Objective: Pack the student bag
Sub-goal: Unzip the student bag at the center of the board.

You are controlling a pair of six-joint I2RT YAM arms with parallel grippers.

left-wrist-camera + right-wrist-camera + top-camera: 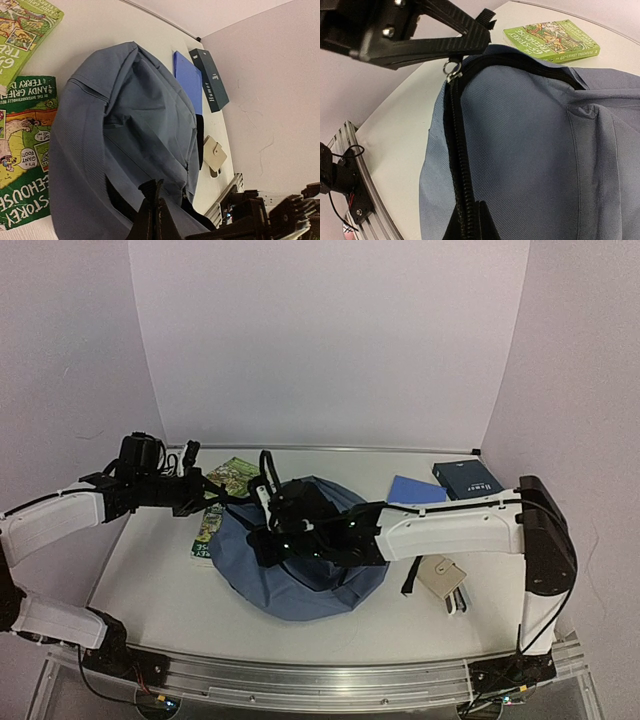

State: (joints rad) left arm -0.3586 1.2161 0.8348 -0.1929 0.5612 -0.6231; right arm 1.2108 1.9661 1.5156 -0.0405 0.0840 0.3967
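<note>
Book partly under student bag

Slate-blue student bag slumps on the table, dark zipper arching across.

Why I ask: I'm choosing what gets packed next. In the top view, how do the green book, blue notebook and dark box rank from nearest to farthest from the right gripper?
Measured from the right gripper, shut on the student bag:
1. green book, just left of the bag
2. blue notebook, back right, beyond the right arm
3. dark box, farthest right at the back
</note>
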